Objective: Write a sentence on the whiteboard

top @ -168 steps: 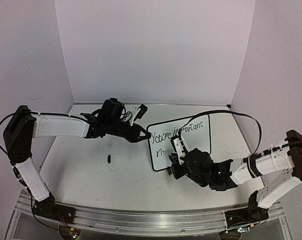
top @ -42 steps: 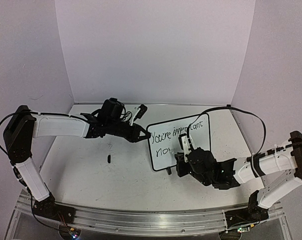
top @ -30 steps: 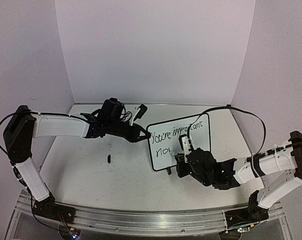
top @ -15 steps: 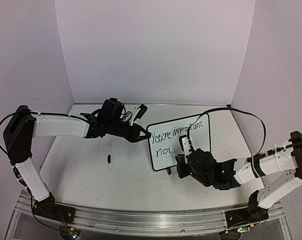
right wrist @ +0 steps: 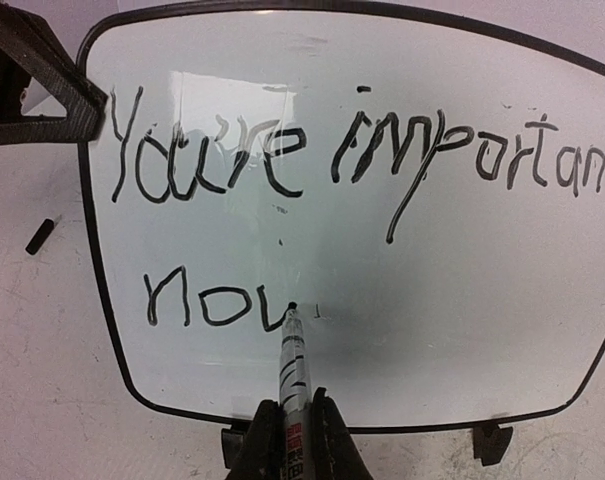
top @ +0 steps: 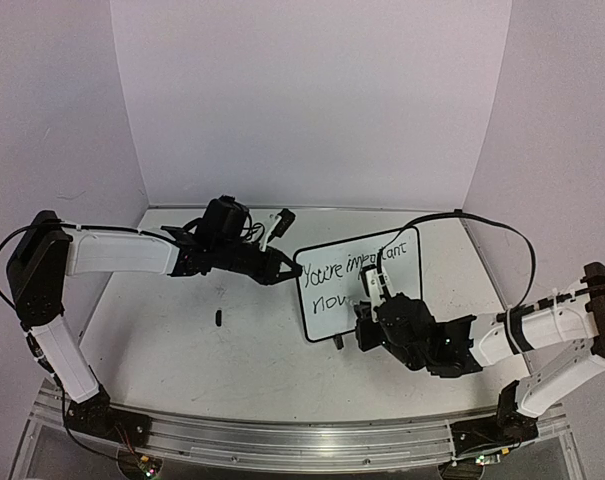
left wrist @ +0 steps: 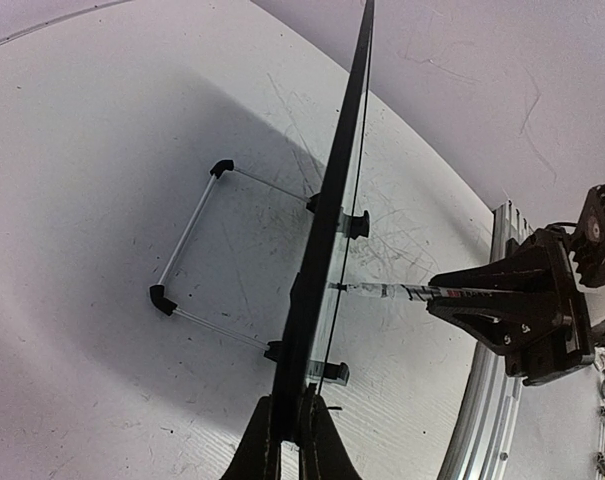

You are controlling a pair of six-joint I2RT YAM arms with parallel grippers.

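Board (top: 400, 270) stands on its feet (right wrist: 492, 440) right of centre on the table (top: 182, 350), mid-depth, writing face toward the near right, with a wire stand (left wrist: 187, 235) behind it. Left jaws pressed together on the board's left edge at the top corner. In the left wrist view the board is edge-on, its frame running straight up from between them. Right jaws pinch a marker (right wrist: 293, 365) by the barrel, tip pointing at the board. The tip touches the white face at the end of the lower line. Top line reads "You're important"; lower line is "no" plus a v-like stroke. Small black piece (top: 217, 318) lies on the table left of the board, well apart from it, on the near side of the left arm
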